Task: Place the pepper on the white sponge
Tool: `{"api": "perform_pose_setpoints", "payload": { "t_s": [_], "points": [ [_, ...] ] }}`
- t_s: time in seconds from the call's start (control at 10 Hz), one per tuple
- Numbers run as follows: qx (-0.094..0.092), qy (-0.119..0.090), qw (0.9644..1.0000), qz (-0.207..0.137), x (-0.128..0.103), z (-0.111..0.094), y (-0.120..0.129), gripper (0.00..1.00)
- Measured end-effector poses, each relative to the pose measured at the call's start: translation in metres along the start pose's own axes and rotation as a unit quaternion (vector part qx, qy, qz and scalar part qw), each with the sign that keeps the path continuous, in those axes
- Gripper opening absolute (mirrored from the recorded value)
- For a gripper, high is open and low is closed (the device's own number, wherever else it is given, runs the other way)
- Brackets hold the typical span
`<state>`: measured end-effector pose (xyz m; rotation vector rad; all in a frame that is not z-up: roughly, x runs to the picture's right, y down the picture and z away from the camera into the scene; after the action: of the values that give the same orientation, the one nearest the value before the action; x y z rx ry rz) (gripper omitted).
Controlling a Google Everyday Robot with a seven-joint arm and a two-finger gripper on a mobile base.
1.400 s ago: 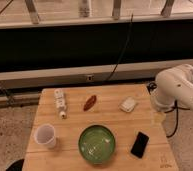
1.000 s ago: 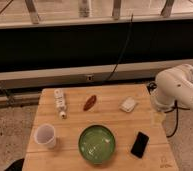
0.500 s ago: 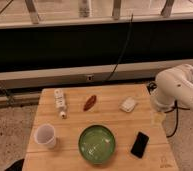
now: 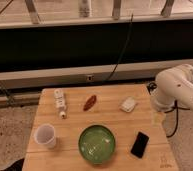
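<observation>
arm parked at the right edge, pepper untouched
nothing has shifted since the earlier frame: the gripper [image 4: 157,119] hangs over the right edge of the table [image 4: 75,120], its jaws wide and empty; the pepper [image 4: 89,102] lies toward the middle of the far edge, apart from the white sponge [image 4: 128,104] nearer the right edge; a green bowl [image 4: 97,144] sits by the near edge

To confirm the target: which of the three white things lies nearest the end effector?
The white sponge, squarish, right of the pepper; the end effector hangs at the right edge of the table. The cup and knobbed strip sit left.
</observation>
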<state>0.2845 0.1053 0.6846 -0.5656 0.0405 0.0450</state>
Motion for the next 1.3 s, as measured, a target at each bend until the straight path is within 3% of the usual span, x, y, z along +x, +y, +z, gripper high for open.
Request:
{"api": "perform_pose_setpoints", "payload": {
  "t_s": [0.2,0.5,0.7,1.1,1.3],
  "points": [
    [0.003,0.004,0.9999,-0.010,-0.007,0.000,-0.006,0.80],
    [0.012,0.014,0.9989,-0.043,-0.045,0.001,-0.032,0.80],
    [0.015,0.021,0.9978,-0.061,-0.053,0.001,-0.038,0.80],
    [0.024,0.030,0.9939,-0.104,-0.085,0.002,-0.054,0.80],
    [0.027,0.035,0.9897,-0.136,-0.103,0.002,-0.062,0.80]
  ]
}}
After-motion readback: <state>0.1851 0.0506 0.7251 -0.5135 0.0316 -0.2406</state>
